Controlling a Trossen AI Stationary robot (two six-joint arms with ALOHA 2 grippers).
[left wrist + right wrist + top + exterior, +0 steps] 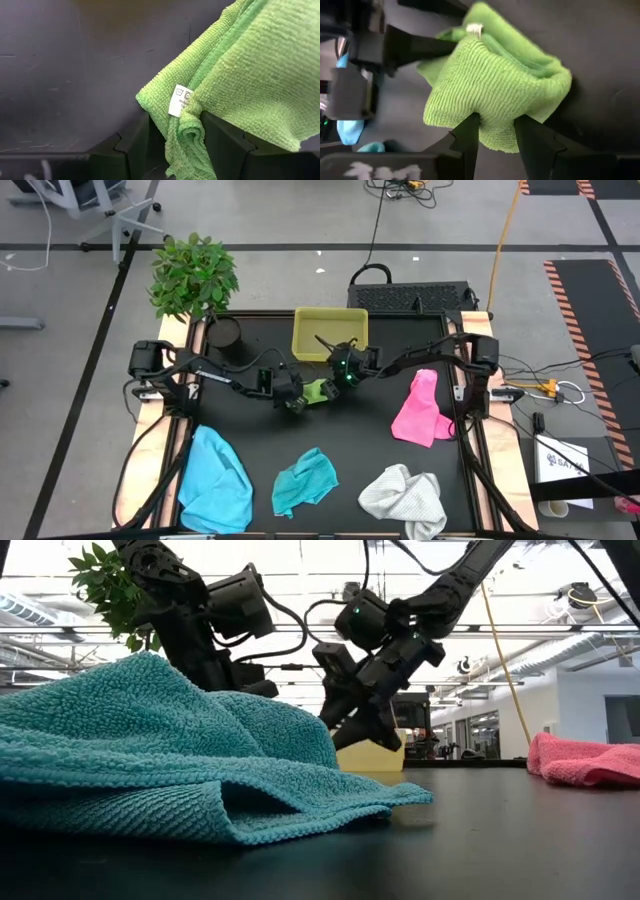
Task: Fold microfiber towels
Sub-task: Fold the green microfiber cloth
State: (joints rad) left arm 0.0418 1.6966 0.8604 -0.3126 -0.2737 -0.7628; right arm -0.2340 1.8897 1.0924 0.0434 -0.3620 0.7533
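You have both grippers pinched on the same lime green microfiber towel (316, 391), which sits near the middle of the black worktop (380, 455), just in front of the rigid yellow-green plastic tray (330, 333) that stands at the far edge. Your left gripper (175, 145) has its jaws closed on a bunched edge of the cloth, right below the small white care label (180, 99). Your right gripper (496, 131) has its jaws narrow on the opposite folded edge, with the cloth doubled over and spreading out past the fingertips. From table height you see the two grippers meeting low over the surface, close together.

The other four cloths lie apart from the arms: the light blue microfiber towel (214, 478) at the near left corner, the teal microfiber towel (303, 479) at the near edge around the middle, the crumpled white microfiber towel (404, 499) towards the near right corner, and the pink microfiber towel (420, 410) by the right edge. A leafy green potted plant (193, 275) stands at the far left corner.
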